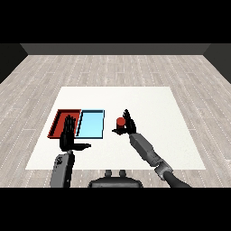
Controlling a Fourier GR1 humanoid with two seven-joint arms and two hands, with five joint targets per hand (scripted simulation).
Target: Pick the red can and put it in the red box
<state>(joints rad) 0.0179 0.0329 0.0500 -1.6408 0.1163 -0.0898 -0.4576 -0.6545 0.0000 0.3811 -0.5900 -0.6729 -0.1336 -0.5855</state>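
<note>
The red can stands upright on the white table, just right of the light blue tray. My right hand is against the can's right side, fingers rising behind it and the thumb reaching under its front, curled round it. The red tray lies at the left, beside the blue tray. My left hand hovers over the red tray's near right corner with straight fingers pointing away and the thumb out to the right, holding nothing.
Both trays sit side by side at the table's left half. Grey wooden floor surrounds the table. My right forearm crosses the table's near right part.
</note>
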